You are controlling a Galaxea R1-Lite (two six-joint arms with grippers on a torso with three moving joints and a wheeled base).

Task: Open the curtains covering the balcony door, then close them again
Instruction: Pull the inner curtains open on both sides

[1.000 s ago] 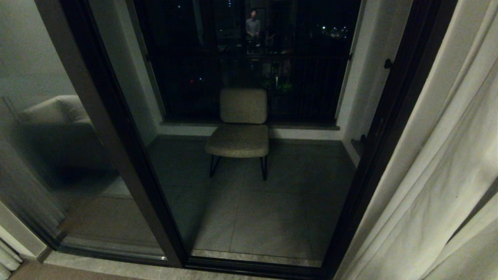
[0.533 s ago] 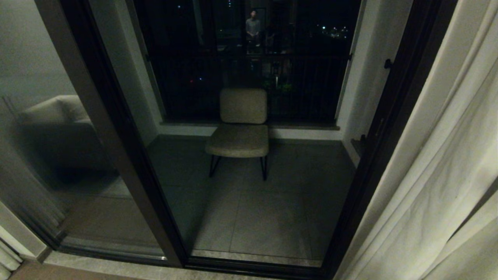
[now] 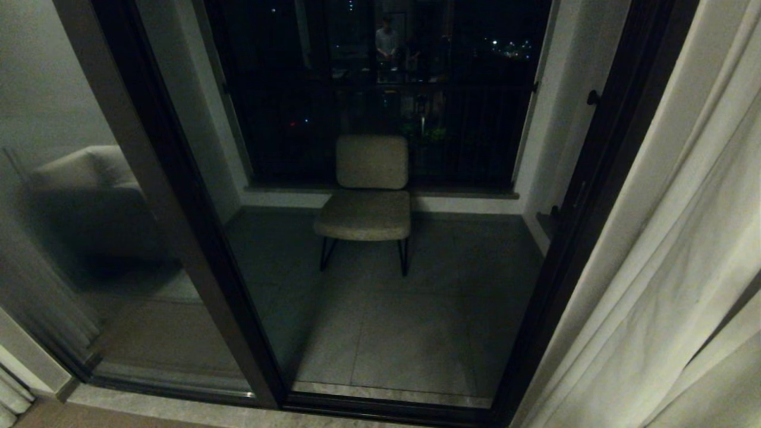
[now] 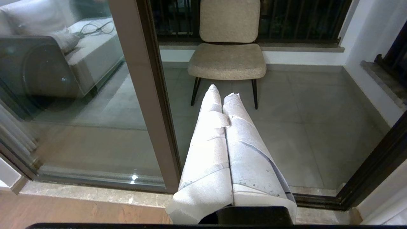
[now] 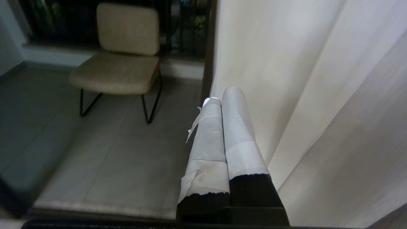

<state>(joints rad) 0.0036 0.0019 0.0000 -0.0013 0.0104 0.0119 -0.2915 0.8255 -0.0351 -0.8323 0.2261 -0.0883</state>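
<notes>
The balcony door [image 3: 184, 196] has a dark frame and glass panes, and it stands uncovered across the middle of the head view. One cream curtain [image 3: 672, 285] hangs bunched at the right. A sliver of another curtain [image 3: 7, 399] shows at the lower left corner. Neither gripper appears in the head view. In the right wrist view my right gripper [image 5: 222, 95] is shut with its taped fingers pressed together and nothing between them. It sits just beside the curtain [image 5: 302, 79]. My left gripper [image 4: 223, 90] is also shut and empty, pointing toward the chair.
A beige padded chair [image 3: 368, 196] on thin black legs stands on the tiled balcony floor behind the glass. A railing and a dark window lie beyond it, with a person reflected [image 3: 386, 41] in the glass. A sofa is mirrored [image 3: 89, 178] in the left pane. The stone sill [image 3: 178, 410] runs along the bottom.
The folds of the right curtain have not visibly shifted. The door, the chair and the camera have stayed put.
</notes>
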